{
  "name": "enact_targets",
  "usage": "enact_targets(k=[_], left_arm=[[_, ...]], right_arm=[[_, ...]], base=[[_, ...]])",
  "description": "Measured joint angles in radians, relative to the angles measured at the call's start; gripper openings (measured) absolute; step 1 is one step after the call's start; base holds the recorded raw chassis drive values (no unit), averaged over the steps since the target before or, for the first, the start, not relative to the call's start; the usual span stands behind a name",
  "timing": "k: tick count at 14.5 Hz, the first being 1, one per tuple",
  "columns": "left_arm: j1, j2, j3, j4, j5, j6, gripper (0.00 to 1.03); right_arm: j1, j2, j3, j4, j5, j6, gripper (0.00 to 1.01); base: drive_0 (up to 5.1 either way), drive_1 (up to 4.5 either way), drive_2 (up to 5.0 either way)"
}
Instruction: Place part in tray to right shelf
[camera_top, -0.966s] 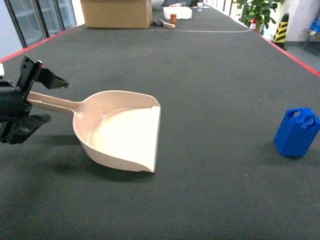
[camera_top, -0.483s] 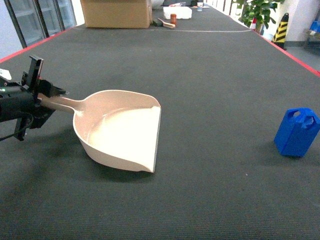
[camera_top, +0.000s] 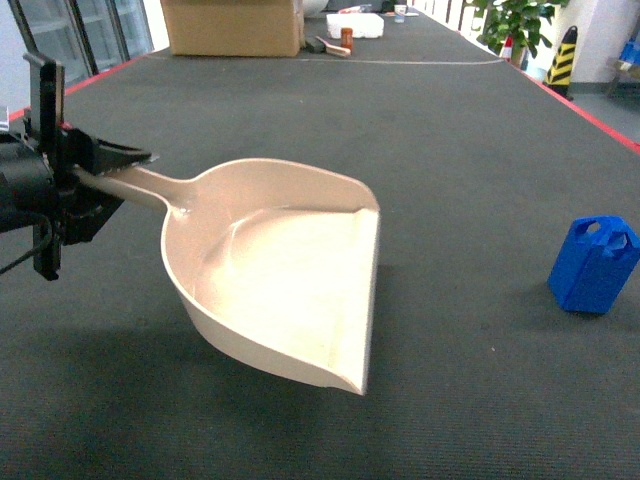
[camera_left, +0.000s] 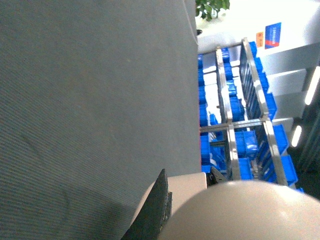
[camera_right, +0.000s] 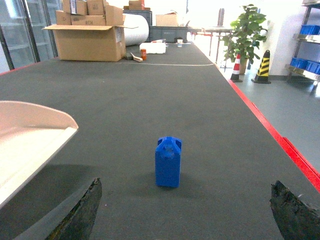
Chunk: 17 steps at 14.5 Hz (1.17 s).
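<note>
My left gripper (camera_top: 115, 178) is shut on the handle of the beige tray (camera_top: 285, 275), which hangs tilted above the dark mat with its front lip facing right. In the left wrist view the handle (camera_left: 187, 184) sits between the fingers (camera_left: 156, 207) of that gripper (camera_left: 188, 175), and the steel right shelf (camera_left: 231, 125) with blue crates shows beyond. The small blue part (camera_top: 595, 265) stands upright on the mat at the right, apart from the tray. In the right wrist view the part (camera_right: 168, 161) stands ahead of my open right gripper (camera_right: 185, 200), with the tray's corner (camera_right: 35, 132) at the left.
A cardboard box (camera_top: 232, 25) and a white container (camera_top: 355, 24) stand at the far end of the mat. Red tape (camera_top: 590, 115) marks the mat's right edge. A potted plant (camera_right: 243, 35) and striped cones (camera_right: 263, 66) stand on the floor beyond it.
The left gripper closed on the tray's handle and rose. The tray came off the mat and shifted right, closer to the camera. The part has not moved.
</note>
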Motion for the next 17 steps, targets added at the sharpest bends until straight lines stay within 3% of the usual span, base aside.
enact_targets(k=[3, 6, 7, 9, 10, 11, 12, 13, 14, 15, 17], left_arm=[[-0.09, -0.137, -0.077, 0.035, 0.02, -0.084, 0.17], [-0.223, -0.193, -0.162, 0.081, 0.058, -0.113, 0.17], [-0.239, -0.193, -0.162, 0.091, 0.053, -0.124, 0.17], [-0.218, -0.191, -0.161, 0.075, 0.018, -0.121, 0.17], [-0.207, -0.191, -0.161, 0.076, 0.007, -0.121, 0.17], [-0.206, -0.191, -0.161, 0.075, 0.007, -0.121, 0.17], [-0.215, -0.19, -0.161, 0.077, 0.01, -0.121, 0.17], [-0.221, -0.19, -0.161, 0.075, 0.019, -0.121, 0.17], [-0.222, -0.189, -0.161, 0.075, 0.019, -0.121, 0.17], [-0.219, -0.189, -0.161, 0.076, 0.017, -0.121, 0.17], [-0.214, -0.189, -0.161, 0.076, 0.013, -0.121, 0.17]], right_arm=[[0.0, 0.0, 0.0, 0.0, 0.0, 0.0, 0.98], [0.0, 0.0, 0.0, 0.0, 0.0, 0.0, 0.98], [0.0, 0.0, 0.0, 0.0, 0.0, 0.0, 0.98], [0.0, 0.0, 0.0, 0.0, 0.0, 0.0, 0.98], [0.011, 0.011, 0.008, -0.039, 0.031, 0.008, 0.98], [0.045, 0.17, 0.066, -0.104, 0.171, 0.03, 0.98], [-0.025, 0.382, 0.124, 0.007, 0.181, 0.032, 0.98], [-0.105, 0.579, 0.196, 0.139, 0.141, 0.029, 0.98], [-0.153, 0.788, 0.283, 0.262, 0.097, 0.014, 0.98], [-0.164, 0.991, 0.38, 0.333, 0.051, 0.008, 0.98], [-0.14, 1.338, 0.564, 0.352, 0.004, 0.006, 0.98]], base=[[0.0, 0.0, 0.0], [0.0, 0.0, 0.0], [0.0, 0.0, 0.0], [0.0, 0.0, 0.0], [0.0, 0.0, 0.0], [0.0, 0.0, 0.0], [0.0, 0.0, 0.0], [0.0, 0.0, 0.0], [0.0, 0.0, 0.0], [0.0, 0.0, 0.0], [0.0, 0.0, 0.0]])
